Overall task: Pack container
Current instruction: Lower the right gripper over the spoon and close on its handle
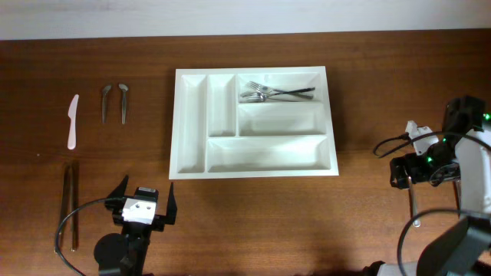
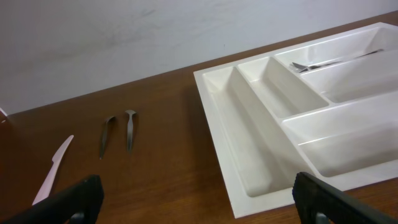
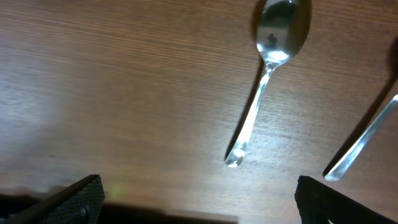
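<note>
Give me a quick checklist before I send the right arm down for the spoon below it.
1. Right gripper open and empty: ok.
2. Spoon lying flat on the table with nothing on it: ok.
3. Spoon centred between the fingers: not ok, it sits right of centre in the wrist view.
4. Clearance from the second handle: ok, it is apart from the spoon, though near.
5. Room in the container: ok, only the top long compartment holds forks.
6. Left gripper out of the way: ok, it is open and off the container's near left corner.
</note>
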Available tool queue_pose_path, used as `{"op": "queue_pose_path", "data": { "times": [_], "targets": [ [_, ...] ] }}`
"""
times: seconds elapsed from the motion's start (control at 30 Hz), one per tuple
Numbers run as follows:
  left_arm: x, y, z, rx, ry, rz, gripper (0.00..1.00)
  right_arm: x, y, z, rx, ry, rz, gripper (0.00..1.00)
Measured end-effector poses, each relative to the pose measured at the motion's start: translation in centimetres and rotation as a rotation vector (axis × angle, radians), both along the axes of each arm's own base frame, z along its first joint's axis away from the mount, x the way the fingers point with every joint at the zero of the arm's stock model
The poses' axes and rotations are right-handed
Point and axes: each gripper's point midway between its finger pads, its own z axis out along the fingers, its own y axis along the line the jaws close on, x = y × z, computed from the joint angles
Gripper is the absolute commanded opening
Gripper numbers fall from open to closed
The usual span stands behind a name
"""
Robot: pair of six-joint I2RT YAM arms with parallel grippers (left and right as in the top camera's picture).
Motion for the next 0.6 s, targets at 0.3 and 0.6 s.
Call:
{"op": "queue_pose_path", "data": {
  "times": [0.3,0.6],
  "targets": [
    [0.0,0.0,0.0,0.0,0.0,0.0,0.99,-1.2,-4.1,-2.4,0.01,0.045,-0.112,0.99],
    [0.0,0.0,0.0,0.0,0.0,0.0,0.99,-1.0,-4.4,-3.2,0.024,0.012,-0.096,0.99]
  ]
}}
